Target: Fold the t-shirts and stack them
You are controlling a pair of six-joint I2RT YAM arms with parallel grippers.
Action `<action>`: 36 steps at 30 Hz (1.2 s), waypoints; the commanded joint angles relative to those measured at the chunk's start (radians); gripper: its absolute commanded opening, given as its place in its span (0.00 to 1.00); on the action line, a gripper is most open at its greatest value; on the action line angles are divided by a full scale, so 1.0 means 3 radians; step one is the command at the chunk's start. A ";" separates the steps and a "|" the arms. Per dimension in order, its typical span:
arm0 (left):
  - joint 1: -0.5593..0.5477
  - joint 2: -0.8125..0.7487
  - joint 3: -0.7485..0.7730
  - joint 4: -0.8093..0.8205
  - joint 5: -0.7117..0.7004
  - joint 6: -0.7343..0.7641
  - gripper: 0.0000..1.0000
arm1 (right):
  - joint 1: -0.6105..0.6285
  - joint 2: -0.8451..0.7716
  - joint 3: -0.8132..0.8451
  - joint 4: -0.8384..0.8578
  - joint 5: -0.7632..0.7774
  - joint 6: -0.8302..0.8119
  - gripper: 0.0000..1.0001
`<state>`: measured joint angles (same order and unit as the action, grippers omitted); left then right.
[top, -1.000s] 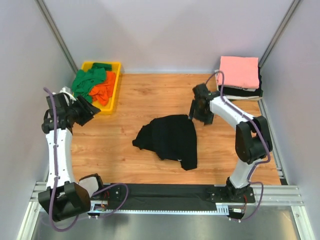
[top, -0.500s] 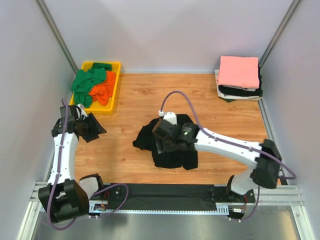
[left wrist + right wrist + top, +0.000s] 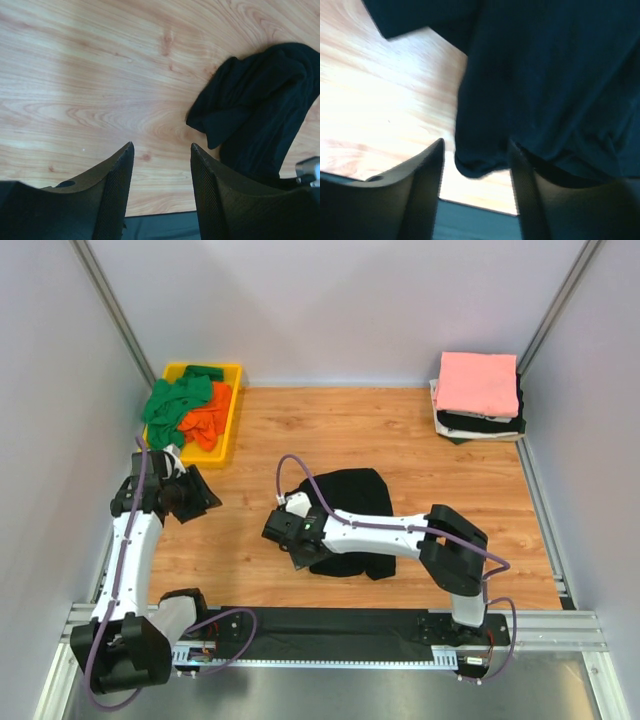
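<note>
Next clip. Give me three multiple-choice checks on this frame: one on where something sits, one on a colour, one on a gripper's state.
1. Where is the folded stack?
A) far right corner of the table
B) in the yellow tray
C) beside the left arm's base

2. What colour is the top shirt there?
A) green
B) pink
C) orange

3. How is the left gripper?
A) shut on the black shirt
B) open over bare table
C) shut on a green shirt

Answers: 1 A, it lies by the far right edge. 2 B, pink cloth covers the pile. 3 B, its fingers stand apart with only wood between them.
</note>
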<state>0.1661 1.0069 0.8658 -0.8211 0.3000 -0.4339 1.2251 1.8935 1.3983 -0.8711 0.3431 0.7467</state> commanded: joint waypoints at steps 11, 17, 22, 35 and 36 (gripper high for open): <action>-0.0727 0.0074 -0.0135 0.0200 -0.0187 -0.0445 0.55 | -0.0361 -0.0629 -0.0233 0.0026 0.0251 -0.0413 0.00; -0.1489 0.0391 -0.0145 0.0671 -0.0402 -0.0757 0.56 | -0.0809 -0.1856 -0.0232 -0.0139 0.0294 -0.0510 0.00; -0.1959 0.0993 -0.0079 0.1039 -0.0580 -0.0829 0.59 | -0.1399 -0.2445 -0.0738 0.0030 -0.0146 -0.0628 0.00; -0.2435 0.1875 0.0213 0.1121 -0.0974 -0.1090 0.12 | -0.1905 -0.2742 -0.1266 0.0127 -0.0372 -0.0745 0.00; -0.2435 0.1783 0.0213 0.1096 -0.0995 -0.1100 0.00 | -0.1926 -0.2753 -0.1276 0.0127 -0.0382 -0.0746 0.00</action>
<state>-0.5571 1.5852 0.9024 -0.5179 0.0547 -0.7429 0.6678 1.0985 1.0191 -0.8658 0.2485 0.5507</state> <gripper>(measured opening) 0.084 0.007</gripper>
